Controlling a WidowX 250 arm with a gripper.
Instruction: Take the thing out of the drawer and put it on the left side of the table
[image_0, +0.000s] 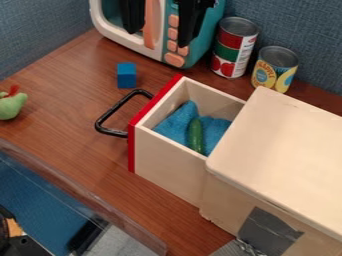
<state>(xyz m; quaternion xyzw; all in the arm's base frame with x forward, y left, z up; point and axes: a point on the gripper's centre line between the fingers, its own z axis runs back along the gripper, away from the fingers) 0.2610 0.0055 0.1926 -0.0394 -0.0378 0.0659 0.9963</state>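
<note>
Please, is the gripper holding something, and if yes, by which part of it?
Nothing is held: the gripper is open, and the green cucumber lies on the blue cloth in the drawer.

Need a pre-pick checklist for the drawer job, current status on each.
1. Drawer open: ok, pulled out of the wooden box.
2. Gripper open: ok, fingers apart.
3. Gripper over drawer: not ok, it's by the toy microwave.
4. Cucumber exposed: ok, uncovered on the blue cloth.
5. Target unambiguous: cannot tell, drawer holds cucumber and cloth.
6. Cucumber on table's left side: not ok, in drawer.
</note>
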